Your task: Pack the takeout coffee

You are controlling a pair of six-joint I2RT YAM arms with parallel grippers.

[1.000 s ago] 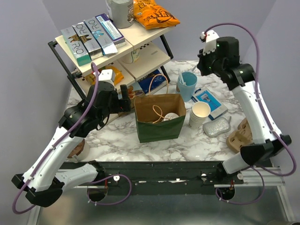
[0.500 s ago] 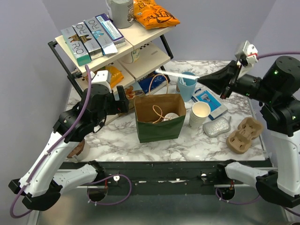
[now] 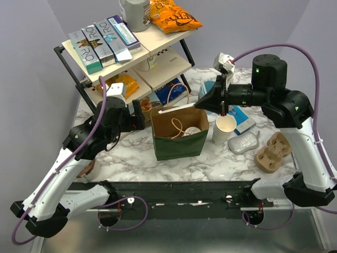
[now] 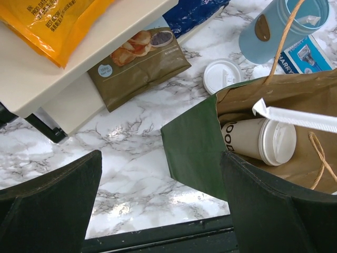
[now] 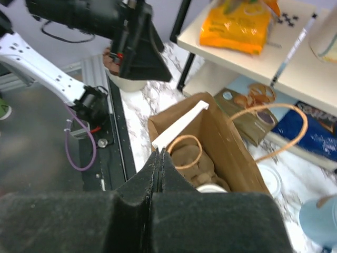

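Note:
The takeout coffee [image 4: 260, 139], a cream cup with a white lid, lies on its side inside the green paper bag [image 3: 179, 145], and its lid [image 5: 210, 188] peeks out below the bag's handle. Above the bag's mouth my right gripper [image 3: 198, 105] is shut on one end of a long white wrapped stick [image 3: 176, 108], which reaches left across the opening. The stick [image 5: 181, 124] juts out past the right gripper's [image 5: 159, 153] pressed-together tips. Left of the bag, my left gripper [image 3: 143, 112] stands open and holds nothing; its fingers [image 4: 274, 205] frame the bag's green wall [image 4: 195, 158].
A stack of lidless cups [image 3: 225, 126] stands right of the bag, beside a light blue cup [image 4: 274, 26], a blue box [image 3: 239, 117], a silver packet [image 3: 243, 142] and a pulp cup carrier [image 3: 274, 152]. A loose white lid [image 4: 222, 75] lies behind the bag. A stocked shelf [image 3: 121, 47] fills the back left.
The right arm has swung in from the right with the white stick, from over the light blue cup to above the bag's mouth. The left arm has barely shifted.

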